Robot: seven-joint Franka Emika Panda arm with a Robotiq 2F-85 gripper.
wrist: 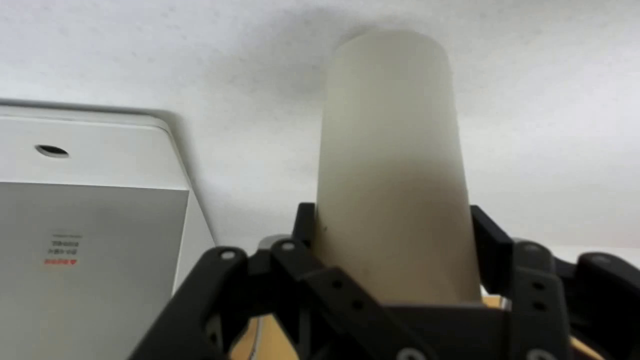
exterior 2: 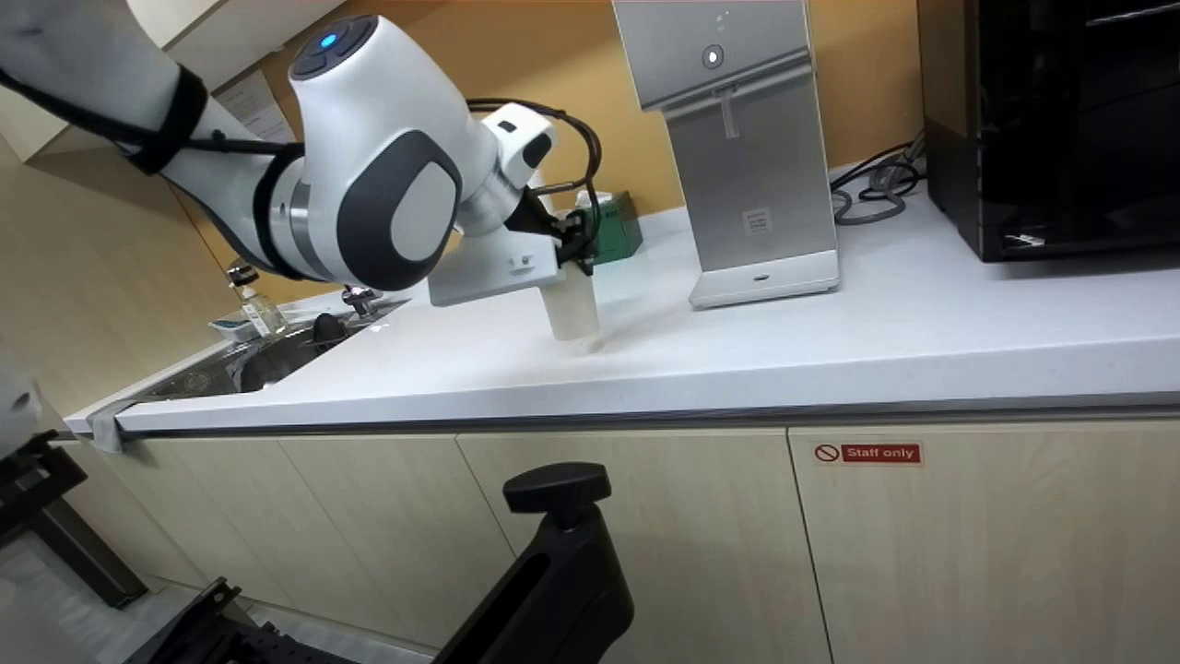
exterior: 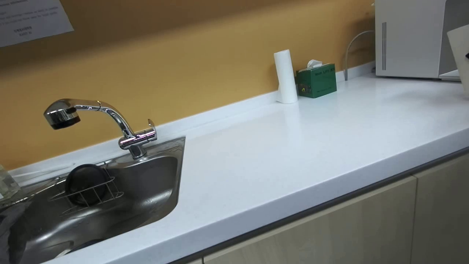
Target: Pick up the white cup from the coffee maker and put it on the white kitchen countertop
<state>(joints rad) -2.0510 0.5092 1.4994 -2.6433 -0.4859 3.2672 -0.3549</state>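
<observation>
The jaws pinch the white cup (wrist: pixel 392 150) from opposite sides, beside the coffee maker (exterior 2: pixel 761 175) and apart from it, at or just above the counter (exterior 2: pixel 442 360), contact there being unclear.

White kitchen countertop (exterior: pixel 293 146), glossy. Clock positions from its bare middle, in an exterior view: inset steel sink (exterior: pixel 154 179), 8 o'clock; standing white cylinder (exterior: pixel 286 77), 12 o'clock; green box (exterior: pixel 318 81), 1 o'clock; coffee maker (exterior: pixel 410 40), 2 o'clock. In an exterior view, black appliance (exterior 2: pixel 1060 129) at 3 o'clock from the coffee maker.
</observation>
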